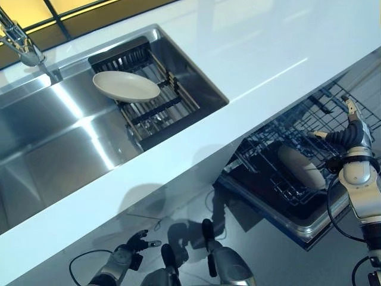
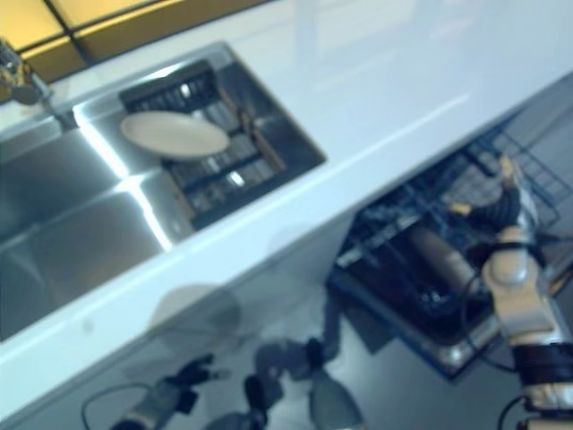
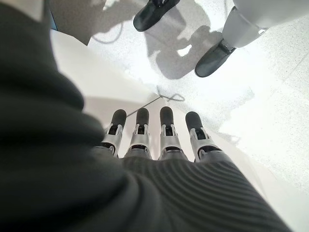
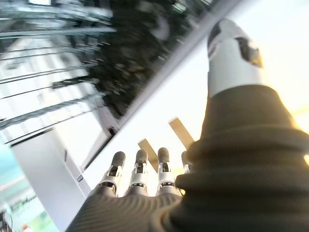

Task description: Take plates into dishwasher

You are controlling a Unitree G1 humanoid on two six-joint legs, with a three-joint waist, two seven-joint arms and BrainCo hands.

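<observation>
A cream plate (image 1: pixel 126 86) stands tilted in the dark drying rack (image 1: pixel 156 104) at the far end of the steel sink (image 1: pixel 53 137), which is sunk into the white surface (image 1: pixel 250 53); wide bare room runs along the surface's near edge. Below that edge the wire dishwasher rack (image 1: pixel 297 161) stands pulled out with a second plate (image 1: pixel 302 167) standing in it. The right robot hand (image 1: pixel 352 132) hovers just beside the rack's outer edge, fingers straight, empty. The left robot hand (image 1: pixel 132 245) hangs low over the floor (image 3: pixel 270 96), fingers relaxed, empty.
</observation>
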